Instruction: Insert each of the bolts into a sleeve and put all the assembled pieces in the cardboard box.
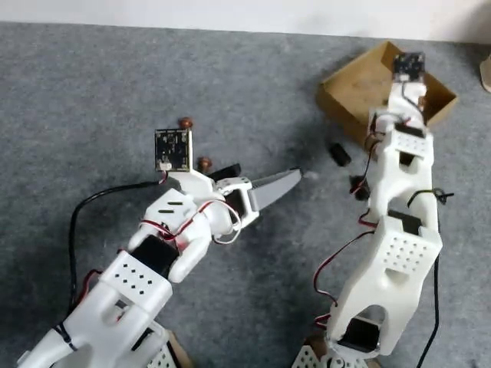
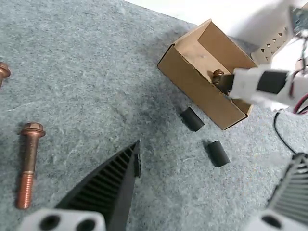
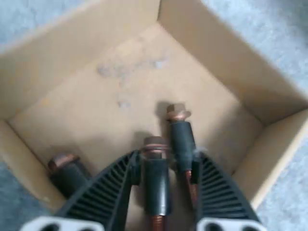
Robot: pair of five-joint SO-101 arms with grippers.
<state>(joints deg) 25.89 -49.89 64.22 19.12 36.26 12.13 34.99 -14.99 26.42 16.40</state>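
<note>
Cardboard box point(image 1: 354, 86) at the far right of the grey mat point(image 1: 92, 84), open side up. Lowered into it from above, right gripper point(image 3: 167, 155). Along the inside of that gripper, one assembled piece point(image 3: 156, 185), bolt head toward the box floor, threaded end toward the wrist. Cannot tell whether clamped on it or loose. Just beside it, a second assembled piece point(image 3: 181, 139), lying the same way, sleeve close against the first one's. Off toward a corner of the box, well apart from those two, a third assembled piece point(image 3: 65, 173).

Outside the box, near its outer wall, two bare black sleeves on the mat. Closest to the wall, first sleeve point(image 2: 192, 119); a little farther out and apart from it, second sleeve point(image 2: 218, 153).

Near the middle of the mat, left gripper point(image 2: 202, 192), spread wide, pinching nothing, hanging above the surface and aimed toward the sleeves. Close beside the left arm point(image 1: 176, 230), two loose copper bolts. Flat on the mat, nearer bolt point(image 2: 28, 163), head pointing away from the wrist. Apart from it, higher up the mat in the high view, farther bolt point(image 2: 2, 72).
</note>
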